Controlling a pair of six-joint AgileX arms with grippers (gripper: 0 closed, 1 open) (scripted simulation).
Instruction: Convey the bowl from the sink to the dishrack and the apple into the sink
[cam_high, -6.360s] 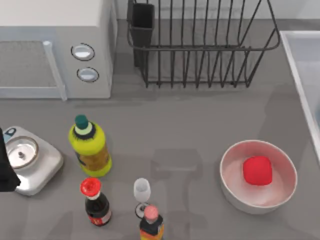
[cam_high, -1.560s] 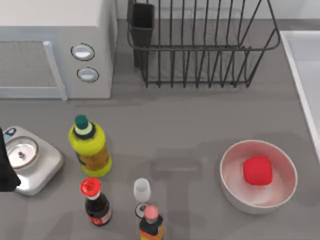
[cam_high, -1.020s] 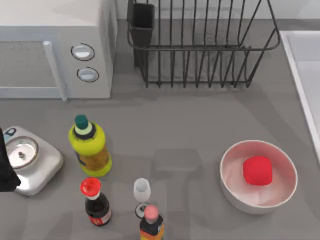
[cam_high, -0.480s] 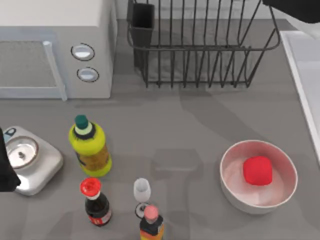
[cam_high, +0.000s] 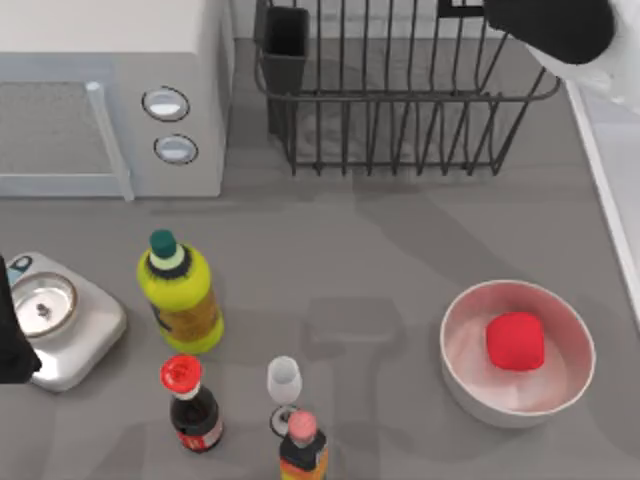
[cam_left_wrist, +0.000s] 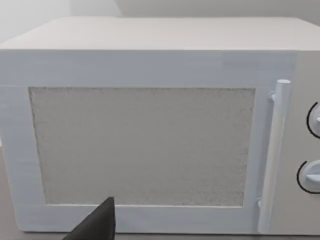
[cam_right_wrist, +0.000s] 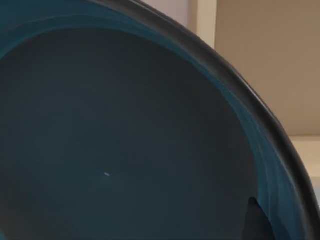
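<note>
Bowl (cam_right_wrist: 125, 140) sits right up against my right wrist camera, apparently held though I can't tell the jaws, right arm over the dishrack (cam_high: 400, 100) corner, not racked yet, and the apple (cam_high: 515, 340) waits in the white bowl (cam_high: 470, 385).

A kitchen counter, probably: microwave (cam_high: 110, 95) at ten o'clock, dishrack (cam_high: 400, 90) at twelve, sink (cam_high: 615, 150) at two, sauce bottles (cam_high: 195, 400) at seven.

Cluttered grey table (cam_high: 400, 250)
</note>
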